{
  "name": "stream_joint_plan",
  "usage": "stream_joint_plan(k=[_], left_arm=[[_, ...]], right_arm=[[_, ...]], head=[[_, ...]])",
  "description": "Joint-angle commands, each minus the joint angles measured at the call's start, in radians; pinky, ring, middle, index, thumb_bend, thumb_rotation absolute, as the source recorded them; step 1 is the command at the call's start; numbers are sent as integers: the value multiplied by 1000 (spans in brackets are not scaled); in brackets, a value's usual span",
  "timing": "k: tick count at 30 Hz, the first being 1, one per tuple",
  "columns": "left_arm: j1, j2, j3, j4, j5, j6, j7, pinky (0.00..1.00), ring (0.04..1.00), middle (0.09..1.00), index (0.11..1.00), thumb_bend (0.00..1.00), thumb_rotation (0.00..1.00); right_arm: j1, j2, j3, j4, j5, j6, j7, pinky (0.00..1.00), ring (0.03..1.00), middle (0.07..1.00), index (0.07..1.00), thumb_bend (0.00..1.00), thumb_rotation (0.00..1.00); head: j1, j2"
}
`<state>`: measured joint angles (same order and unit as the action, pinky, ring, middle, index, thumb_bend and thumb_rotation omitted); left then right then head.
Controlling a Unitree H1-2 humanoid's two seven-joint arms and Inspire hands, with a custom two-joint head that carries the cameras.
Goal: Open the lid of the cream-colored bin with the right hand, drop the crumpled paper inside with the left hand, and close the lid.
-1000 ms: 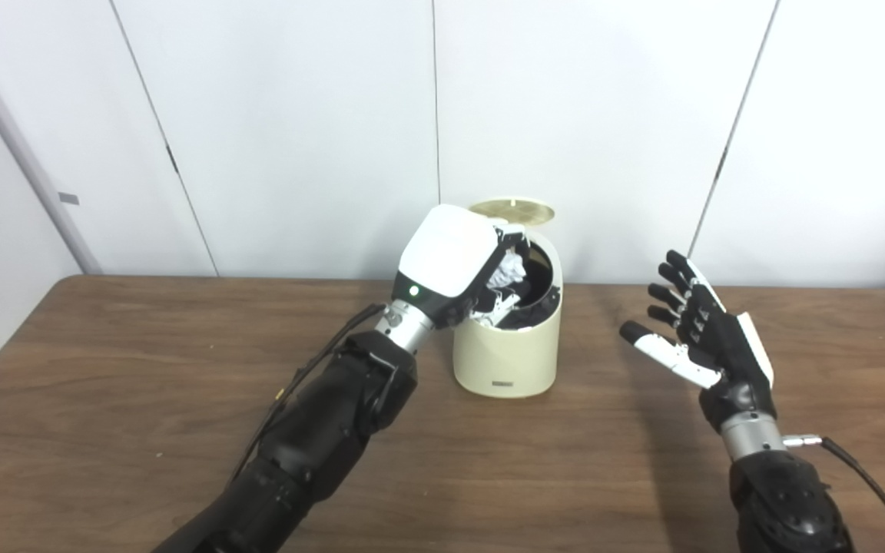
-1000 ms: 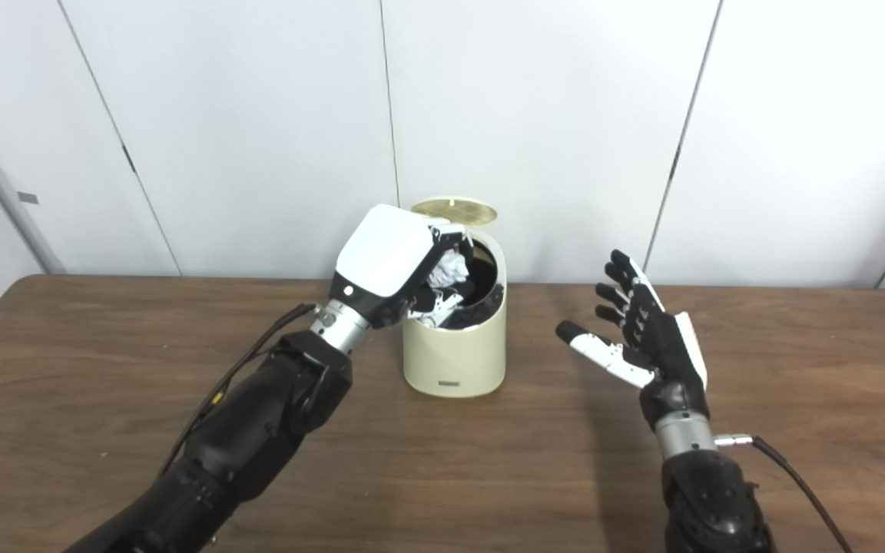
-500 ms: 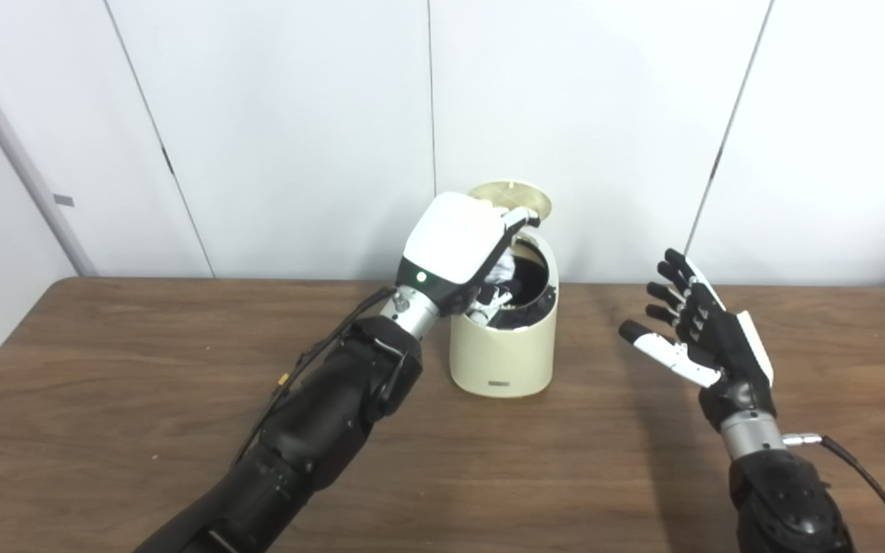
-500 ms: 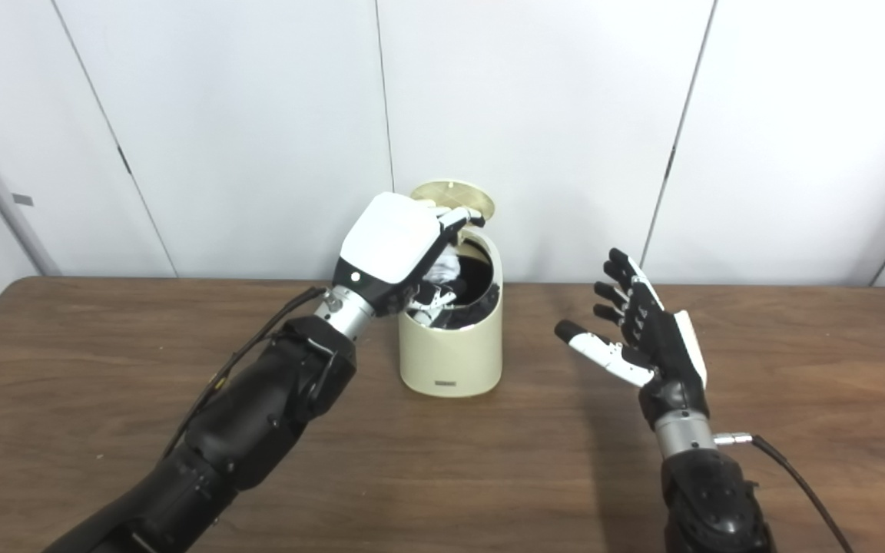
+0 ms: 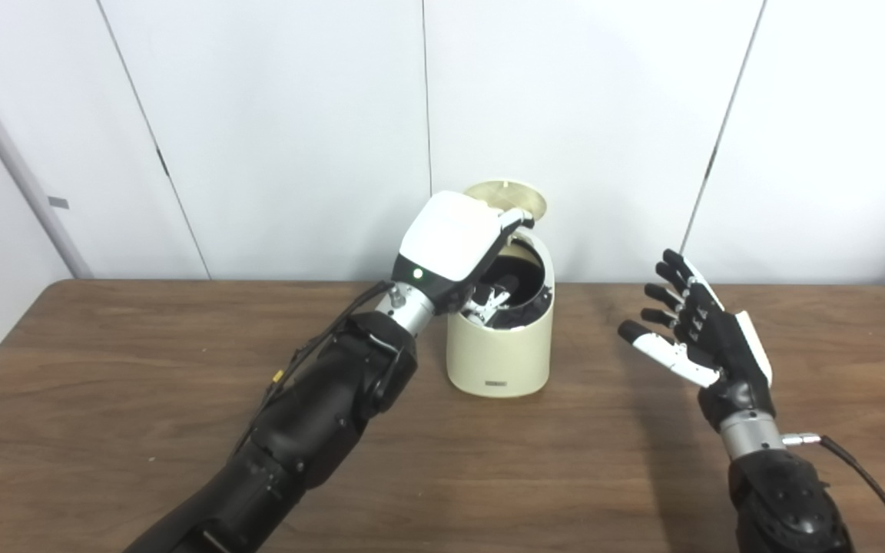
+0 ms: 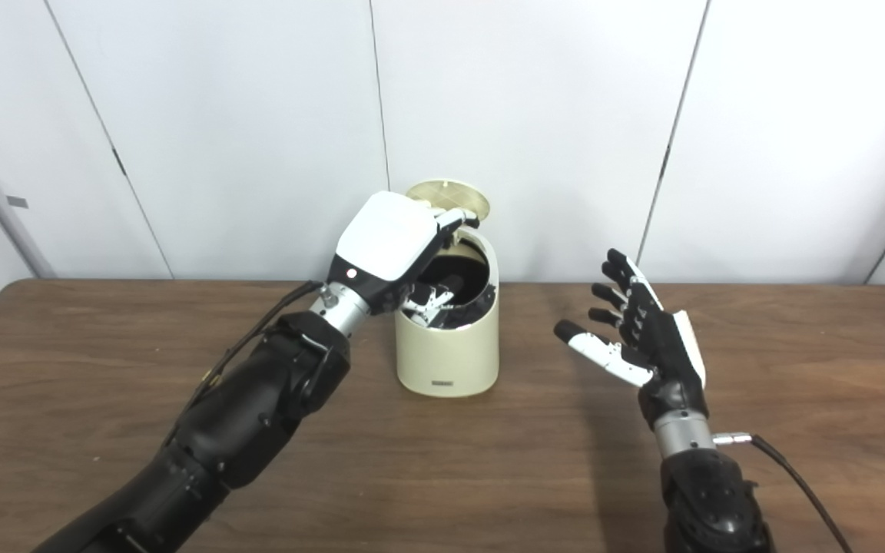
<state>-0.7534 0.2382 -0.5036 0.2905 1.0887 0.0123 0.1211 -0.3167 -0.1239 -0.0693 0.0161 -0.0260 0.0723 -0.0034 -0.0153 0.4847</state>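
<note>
While left hand (image 5: 450,246) arches over open cream bin (image 5: 498,353), fingers spread, empty, right hand (image 5: 700,334) upright, splayed, empty

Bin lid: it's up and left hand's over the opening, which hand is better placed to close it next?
Right hand, probably. It is open, empty and beside the bin, apart from it, while the left hand sits over the opening, under the raised lid.
</note>
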Motion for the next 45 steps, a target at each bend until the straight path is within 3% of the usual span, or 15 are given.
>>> stream_joint_plan(k=[1,7,10,13,14,15,18,24,33,39,45], left_arm=[[-2,28,6,-17,-29,-16,-52,618,840,900,838,1000,190],[17,47,35,-86,-85,-55,-65,527,710,807,794,953,128],[38,53,79,-118,-158,-113,-22,469,593,673,678,852,18],[56,49,118,-133,-197,-151,9,411,503,574,612,796,1],[63,45,134,-139,-216,-163,18,388,478,518,571,661,0],[73,39,153,-145,-241,-177,30,375,459,488,551,591,0],[105,19,213,-174,-330,-215,47,326,396,469,556,506,0],[171,-20,303,-240,-448,-219,48,295,384,465,538,498,0],[295,-112,447,-349,-670,-128,21,317,403,467,542,498,0],[350,-121,484,-350,-750,-131,9,331,413,480,532,499,0],[386,-116,500,-339,-804,-136,-11,423,441,507,511,501,0]], right_arm=[[-40,-10,-5,-17,2,-41,-3,771,870,919,913,740,351],[-38,-10,-6,-13,2,-45,-3,752,874,923,915,732,350],[-38,-10,-8,-7,9,-49,0,746,868,925,917,735,350],[-39,-11,-9,-5,8,-48,-1,766,868,924,918,739,358],[-39,-11,-9,-5,6,-50,-2,788,867,921,917,741,360],[-39,-11,-10,-4,8,-51,-2,802,867,920,916,742,361],[-39,-12,-11,-3,12,-54,0,795,871,922,916,739,353],[-38,-17,-10,-6,6,-53,1,768,866,923,916,734,363],[-37,-30,-11,1,10,-53,7,806,862,928,918,718,356],[-35,-35,-7,-10,9,-45,6,812,867,931,922,712,356],[-37,-42,-7,6,5,-58,6,825,869,931,922,715,364]], head=[[-2,2],[-1,2],[1,1],[1,0],[2,-1],[2,-1],[4,-2],[5,-2],[11,-2],[15,3],[19,7]])
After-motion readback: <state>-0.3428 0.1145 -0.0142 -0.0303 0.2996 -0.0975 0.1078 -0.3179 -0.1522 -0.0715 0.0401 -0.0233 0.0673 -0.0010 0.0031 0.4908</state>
